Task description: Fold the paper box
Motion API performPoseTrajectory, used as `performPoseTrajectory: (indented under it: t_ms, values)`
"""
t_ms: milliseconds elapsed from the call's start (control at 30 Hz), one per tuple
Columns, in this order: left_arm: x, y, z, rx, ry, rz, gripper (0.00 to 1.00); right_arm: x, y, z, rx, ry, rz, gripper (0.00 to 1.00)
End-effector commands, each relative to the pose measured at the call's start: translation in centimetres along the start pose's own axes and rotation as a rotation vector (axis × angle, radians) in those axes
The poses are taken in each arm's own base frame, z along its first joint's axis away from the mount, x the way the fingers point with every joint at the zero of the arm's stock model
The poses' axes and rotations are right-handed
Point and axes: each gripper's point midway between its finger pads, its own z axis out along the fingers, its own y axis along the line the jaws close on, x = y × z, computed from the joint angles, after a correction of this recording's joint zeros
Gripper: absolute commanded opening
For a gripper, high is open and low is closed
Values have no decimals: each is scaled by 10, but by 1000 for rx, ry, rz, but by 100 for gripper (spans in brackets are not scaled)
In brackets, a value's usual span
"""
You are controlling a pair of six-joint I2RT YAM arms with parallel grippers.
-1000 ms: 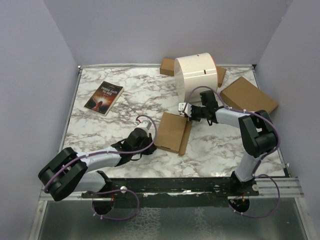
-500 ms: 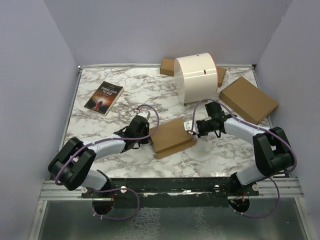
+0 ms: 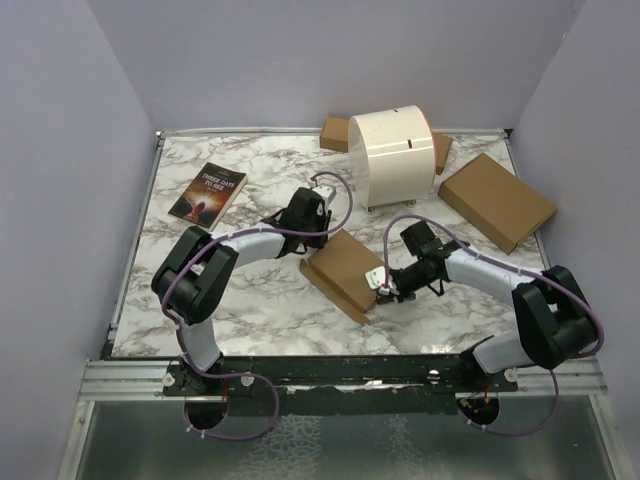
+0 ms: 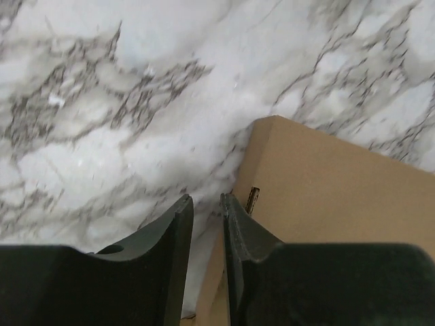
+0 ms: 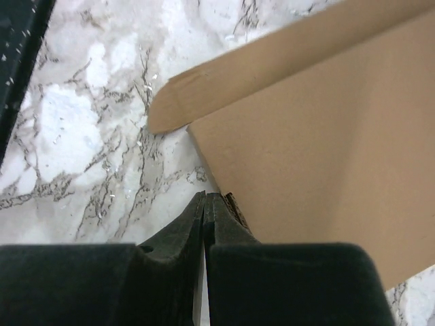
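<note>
We see the paper box [image 3: 345,268] flanked: left gripper [image 4: 206,201], parted and empty, at eleven o'clock; right gripper [image 5: 205,197], clenched, at four.

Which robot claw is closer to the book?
Left. The left gripper is at the paper box's far-left edge, the side facing the book. The right gripper is across the box at its right corner, farther from the book.

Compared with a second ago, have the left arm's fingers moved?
Yes. The left fingers have swung away from the table's near edge toward the back, closer to the white cylinder. They now sit at the far side of the paper box.
</note>
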Motion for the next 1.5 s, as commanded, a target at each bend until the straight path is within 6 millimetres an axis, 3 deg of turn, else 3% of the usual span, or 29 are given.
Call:
performPoseTrajectory:
  t_ms: [0, 67, 200, 300, 433, 600, 767, 967, 1100, 1233, 1467]
  values:
    - [-27, -13, 10, 70, 0, 82, 28, -30, -4, -11, 24, -82, -18, 4]
    - [-42, 4, 4, -1, -31, 89, 32, -34, -1, -16, 30, -76, -13, 4]
    - [-68, 33, -27, -113, -116, 86, 42, -49, 8, -27, 38, -107, -31, 8]
    - [-79, 34, -60, -117, -189, 92, 45, -61, 7, -32, 46, -144, -50, 16]
    - [-71, -5, -100, 101, -345, 114, 45, -78, -5, -38, 79, -195, -100, 34]
    - [-23, -80, -151, 365, -634, 357, 45, -98, -25, -44, 131, -262, -116, 45]
    - [28, -117, -186, 534, -792, 494, 51, -105, -39, -51, 172, -296, -80, 53]
    - [80, -155, -178, 633, -715, 655, 53, -81, -40, -52, 195, -291, 17, 63]
    - [104, -170, -162, 591, -682, 776, 54, -64, -57, -61, 246, -293, 165, 63]
    - [112, -181, -139, 525, -639, 855, 54, -47, -74, -64, 292, -268, 314, 64]
    - [113, -180, -111, 412, -590, 844, 51, -31, -91, -66, 365, -212, 426, 65]
